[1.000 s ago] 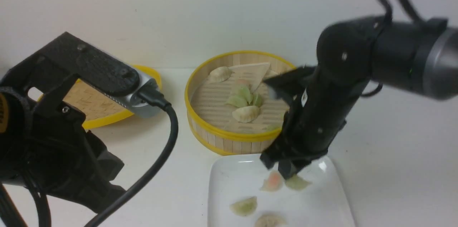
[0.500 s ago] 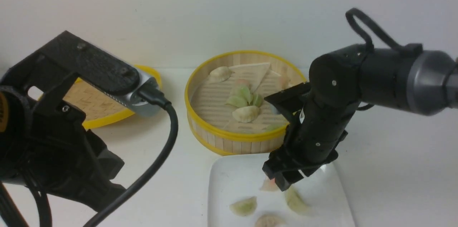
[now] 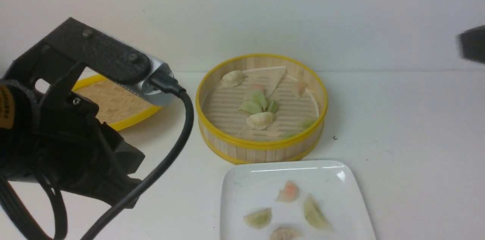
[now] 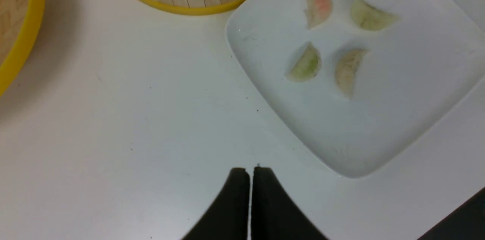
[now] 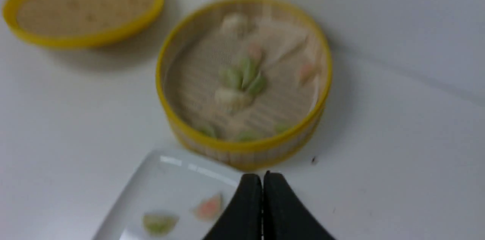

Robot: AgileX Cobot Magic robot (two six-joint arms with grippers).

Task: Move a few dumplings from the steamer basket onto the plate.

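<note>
Now, tabletop (image 3: 409,156): white.
Steamer basket (image 3: 261,145): uncovered, at centre.
Plate (image 3: 246,183): just on the basket's near side.
Woven lid (image 3: 113,100): lying left of the basket.
Left hand (image 4: 250,173): pressed together, empty, above bare tabletop beside the plate.
Right hand (image 5: 262,179): pressed together, empty.
Dumplings (image 3: 260,120): several in basket, four on plate.

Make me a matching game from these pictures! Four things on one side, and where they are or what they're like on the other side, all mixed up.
Things:
1. pink dumpling
2. steamer basket
3. lid
4. left gripper

Places or states:
A. shut, holding nothing
B. lying on the white plate
C. lying flat, to the robot's left of the steamer basket
D. has dumplings inside

Right pairs: 1-B, 2-D, 3-C, 4-A.
</note>
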